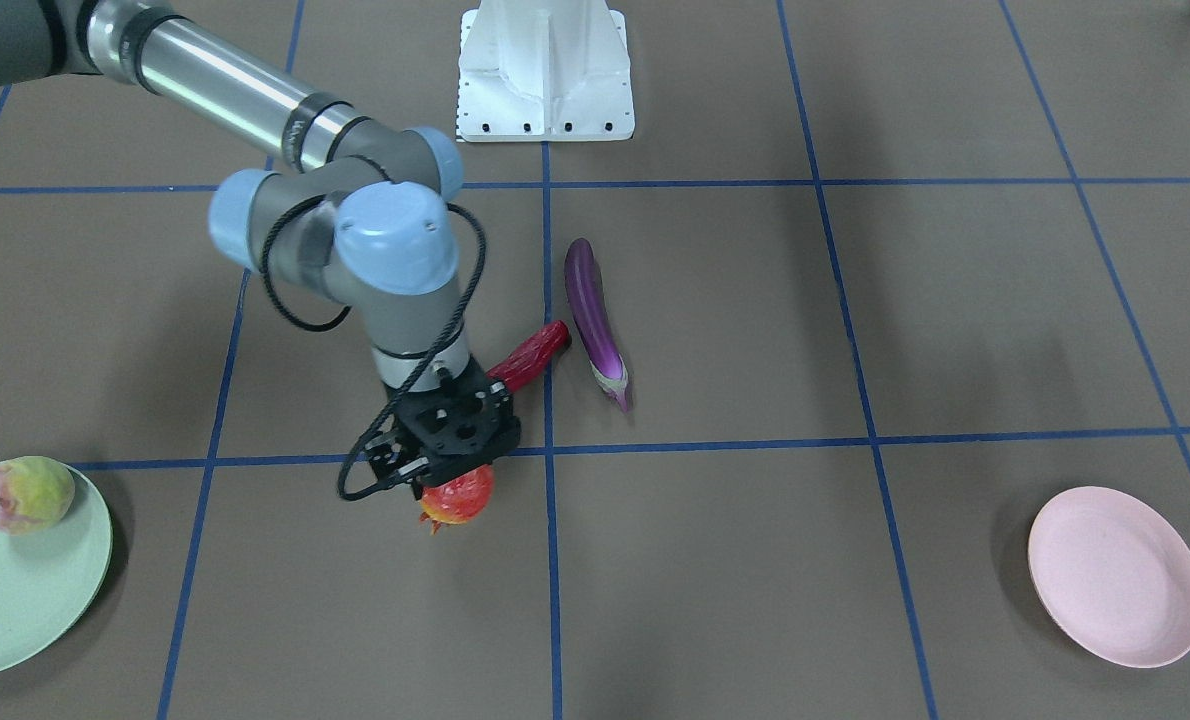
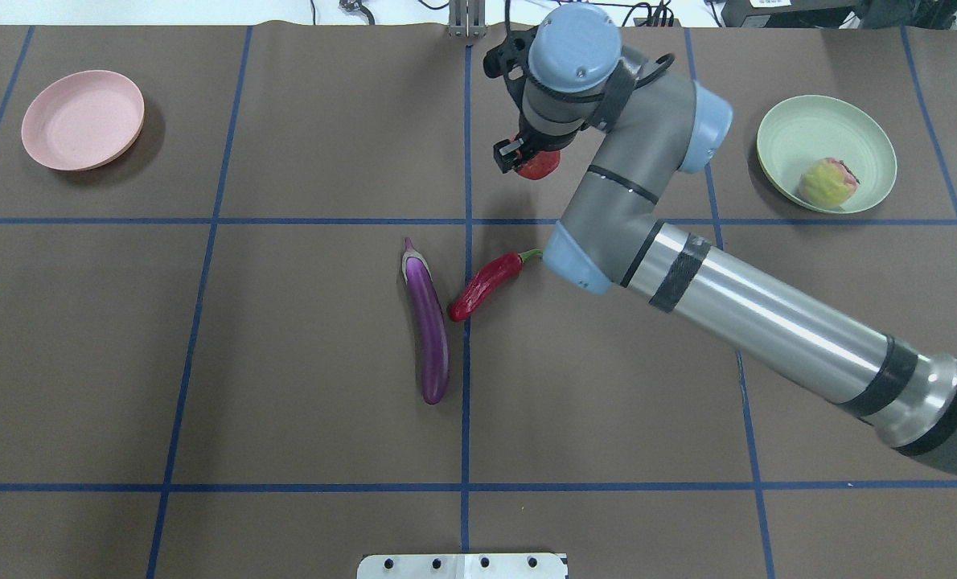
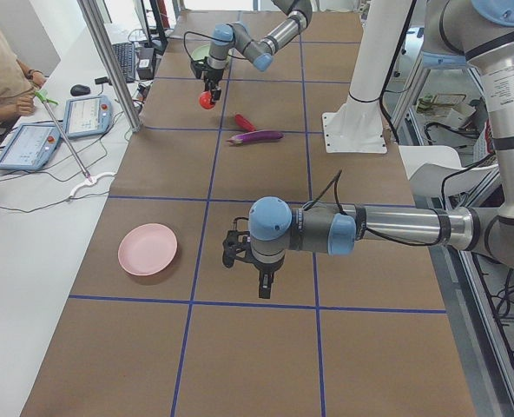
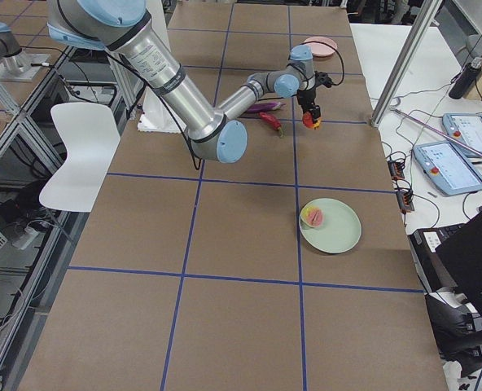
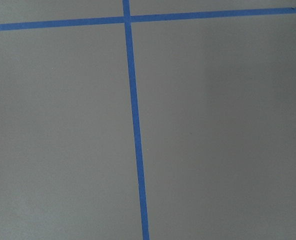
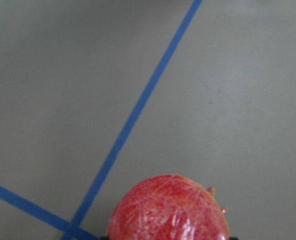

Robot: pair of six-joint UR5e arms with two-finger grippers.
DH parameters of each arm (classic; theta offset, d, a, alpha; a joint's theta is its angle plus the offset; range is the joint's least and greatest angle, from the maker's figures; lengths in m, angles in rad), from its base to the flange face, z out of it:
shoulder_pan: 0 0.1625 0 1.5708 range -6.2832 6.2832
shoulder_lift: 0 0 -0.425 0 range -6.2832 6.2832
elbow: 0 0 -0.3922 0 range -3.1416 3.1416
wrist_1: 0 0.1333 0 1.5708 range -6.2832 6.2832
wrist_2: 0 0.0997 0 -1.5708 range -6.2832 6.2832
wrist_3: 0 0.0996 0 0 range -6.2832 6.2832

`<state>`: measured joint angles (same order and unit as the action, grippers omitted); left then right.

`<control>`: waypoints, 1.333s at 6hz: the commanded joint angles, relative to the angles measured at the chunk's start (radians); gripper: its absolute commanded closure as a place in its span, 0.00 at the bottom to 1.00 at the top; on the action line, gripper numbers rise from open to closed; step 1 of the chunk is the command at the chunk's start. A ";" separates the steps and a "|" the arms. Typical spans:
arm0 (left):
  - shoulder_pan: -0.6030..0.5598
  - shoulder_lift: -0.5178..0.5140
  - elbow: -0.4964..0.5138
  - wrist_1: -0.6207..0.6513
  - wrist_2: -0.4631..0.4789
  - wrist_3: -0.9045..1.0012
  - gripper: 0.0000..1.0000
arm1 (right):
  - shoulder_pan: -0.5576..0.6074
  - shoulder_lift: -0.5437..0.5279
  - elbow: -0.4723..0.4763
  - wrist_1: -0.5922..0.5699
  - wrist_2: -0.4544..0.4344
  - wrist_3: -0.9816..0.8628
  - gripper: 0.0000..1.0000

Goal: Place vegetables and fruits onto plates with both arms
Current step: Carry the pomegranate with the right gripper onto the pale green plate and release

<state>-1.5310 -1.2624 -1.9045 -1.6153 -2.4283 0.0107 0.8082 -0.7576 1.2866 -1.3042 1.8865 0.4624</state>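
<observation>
My right gripper (image 1: pixel 453 478) is shut on the red-orange pomegranate (image 1: pixel 460 498) and holds it above the table, near the table's middle; the fruit fills the bottom of the right wrist view (image 6: pixel 169 209). The red chili pepper (image 2: pixel 486 284) and the purple eggplant (image 2: pixel 430 330) lie side by side on the table. The yellow-green peach (image 2: pixel 827 182) sits in the mint green plate (image 2: pixel 800 129). The pink plate (image 2: pixel 83 121) is empty. My left gripper (image 3: pixel 264 282) hangs over bare table near the pink plate; I cannot tell if it is open.
The white base block (image 1: pixel 545 70) stands at the robot's side of the table. Blue tape lines cross the brown table. An operator (image 3: pixel 1 69) sits at a side desk with tablets beyond the far edge.
</observation>
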 commanded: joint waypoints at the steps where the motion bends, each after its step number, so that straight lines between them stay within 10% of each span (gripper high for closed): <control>1: 0.000 0.000 -0.001 0.000 0.000 0.000 0.00 | 0.212 -0.177 -0.006 0.146 0.220 -0.304 1.00; 3: 0.000 0.001 -0.001 0.000 0.000 0.000 0.00 | 0.351 -0.270 -0.092 0.148 0.284 -0.634 1.00; 4: 0.000 0.000 -0.001 0.002 0.000 0.000 0.00 | 0.364 -0.279 -0.143 0.149 0.287 -0.681 0.84; 5: 0.000 0.001 0.001 0.000 0.000 0.000 0.00 | 0.364 -0.285 -0.148 0.148 0.287 -0.670 0.02; 8: 0.000 -0.005 0.004 -0.003 -0.002 0.000 0.00 | 0.361 -0.284 -0.077 0.148 0.373 -0.339 0.01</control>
<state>-1.5309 -1.2641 -1.8993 -1.6160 -2.4288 0.0107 1.1702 -1.0410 1.1684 -1.1559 2.2399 -0.0006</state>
